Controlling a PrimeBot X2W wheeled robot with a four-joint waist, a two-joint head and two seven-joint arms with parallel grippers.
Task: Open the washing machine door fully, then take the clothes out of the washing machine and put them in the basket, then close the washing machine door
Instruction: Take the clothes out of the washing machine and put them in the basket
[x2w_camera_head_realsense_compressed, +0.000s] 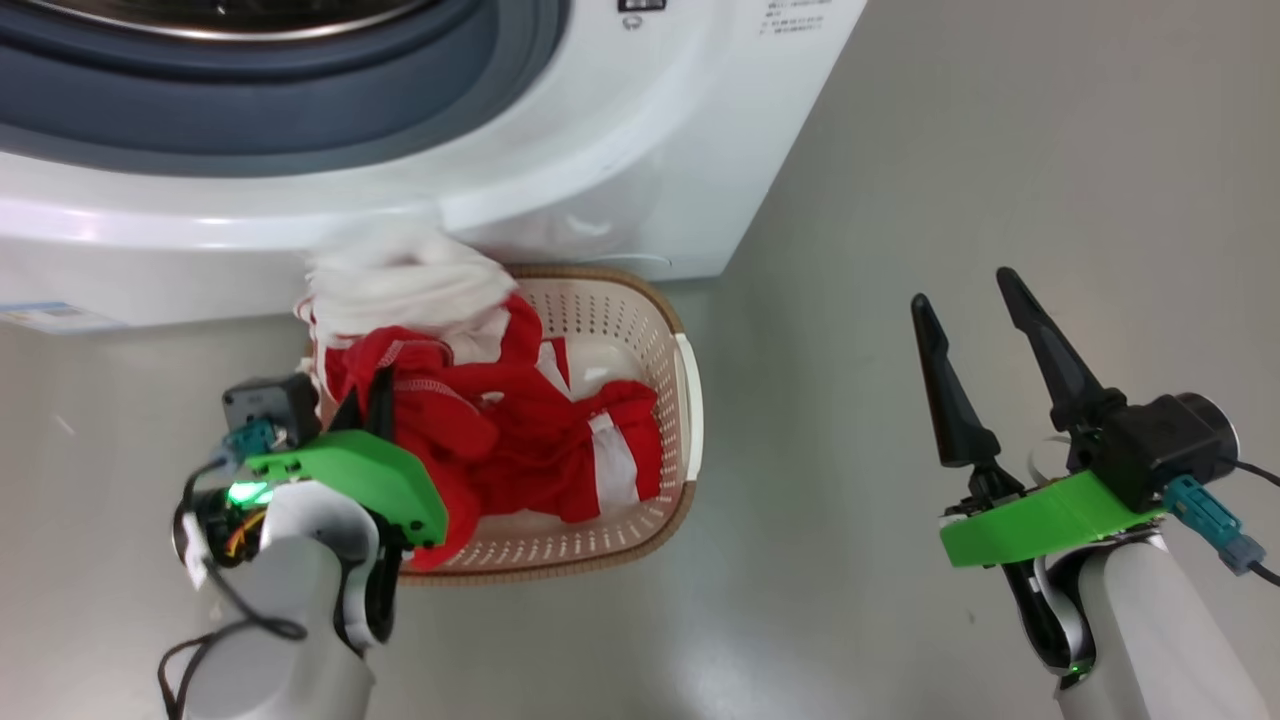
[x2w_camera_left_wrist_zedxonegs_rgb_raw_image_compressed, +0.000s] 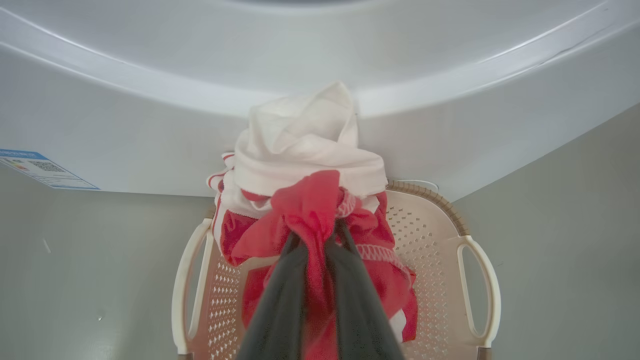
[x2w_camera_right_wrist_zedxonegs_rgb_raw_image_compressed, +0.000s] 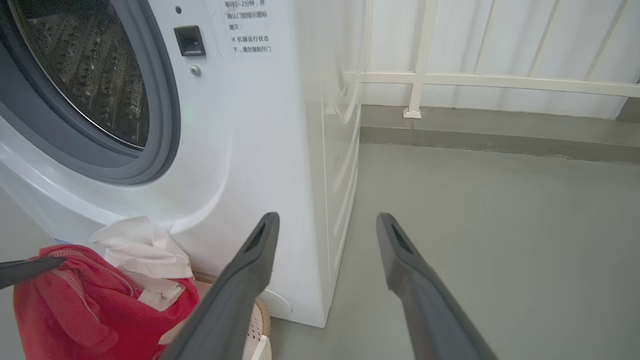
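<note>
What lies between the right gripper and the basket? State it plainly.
Bare grey floor, as the head view shows: nothing lies between the open right gripper and the basket.

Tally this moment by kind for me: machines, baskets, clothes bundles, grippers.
washing machine: 1
basket: 1
clothes, one red-and-white bundle (separate garments can't be told apart): 1
grippers: 2, the left gripper shut on the clothes, the right gripper open
Total: 5
</note>
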